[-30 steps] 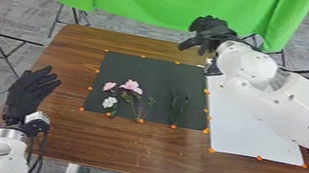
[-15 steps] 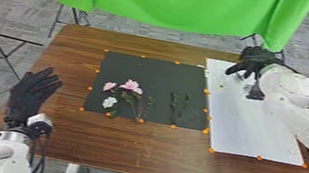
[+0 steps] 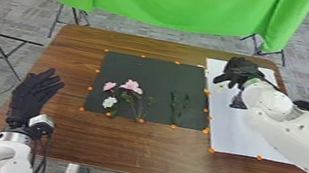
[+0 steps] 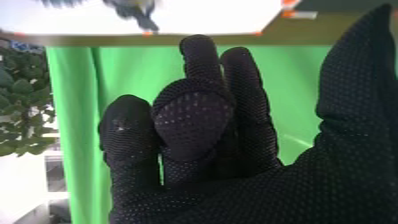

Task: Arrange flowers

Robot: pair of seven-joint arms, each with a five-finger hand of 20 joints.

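My left hand lies spread, right hand loose, thumb wide, both empty; I'd pinch stems, sparing petals.

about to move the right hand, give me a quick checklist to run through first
- Pink flowers lying on the dark mat: ok
- White flower on the mat: ok
- Left hand clear of the flowers: ok, left of the mat
- Right hand open: ok, thumb apart from the fingers
- Right hand over the flowers: not ok, it's over the white sheet
- White sheet bare beneath the right hand: not ok, something dark lies there
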